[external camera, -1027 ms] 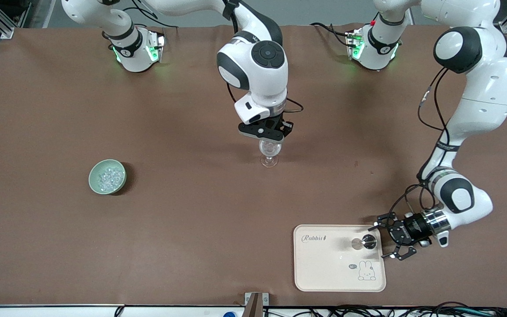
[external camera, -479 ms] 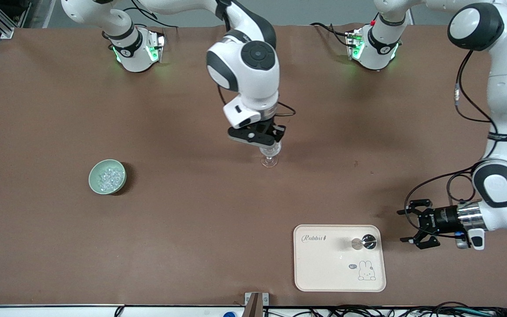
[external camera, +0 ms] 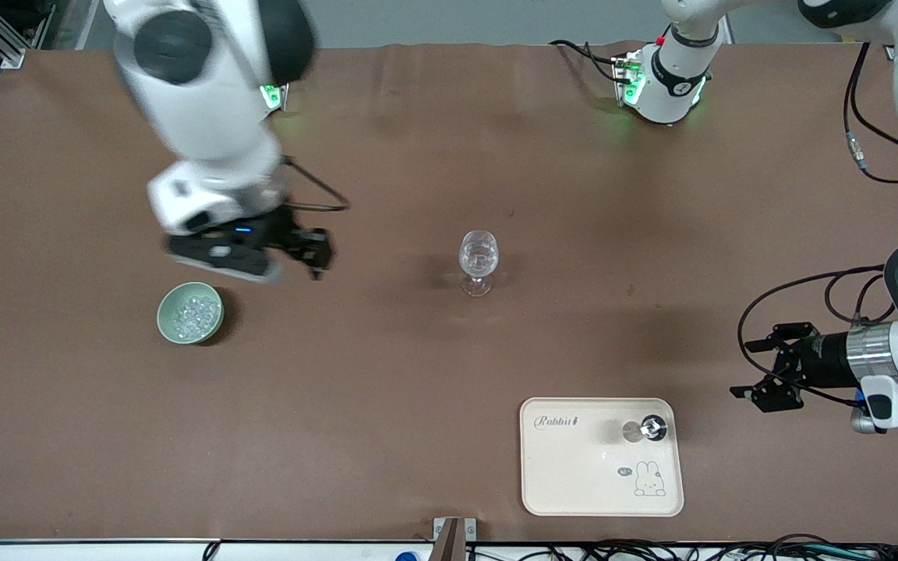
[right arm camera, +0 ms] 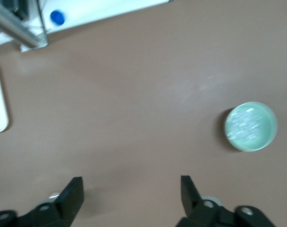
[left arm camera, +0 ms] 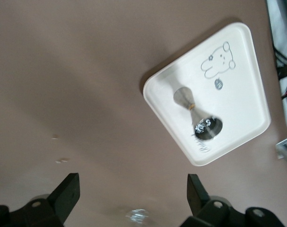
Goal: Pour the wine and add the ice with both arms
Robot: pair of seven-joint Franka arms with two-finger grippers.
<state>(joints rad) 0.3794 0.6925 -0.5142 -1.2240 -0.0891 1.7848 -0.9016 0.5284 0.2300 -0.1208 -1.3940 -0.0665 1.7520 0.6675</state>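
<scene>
right black two-finger gripper (external camera: 316, 253): spread, over table at 2 o'clock of pale green bowl (external camera: 189, 312) of ice (external camera: 193, 315) | left black two-finger gripper (external camera: 761, 372): spread, at 2 o'clock of cream rabbit tray (external camera: 574, 475) | clear stemmed glass (external camera: 478, 261): upright mid-table

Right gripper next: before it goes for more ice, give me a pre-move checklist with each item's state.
1. Right gripper open, holding nothing: ok.
2. Ice present in the green bowl: ok.
3. Right gripper over the bowl: not ok; it hangs over bare table beside it.
4. Stemmed glass upright, standing free: ok.
5. Ice already in the glass: cannot tell.
6. Left gripper open, beside the tray, out of the way: ok.
</scene>
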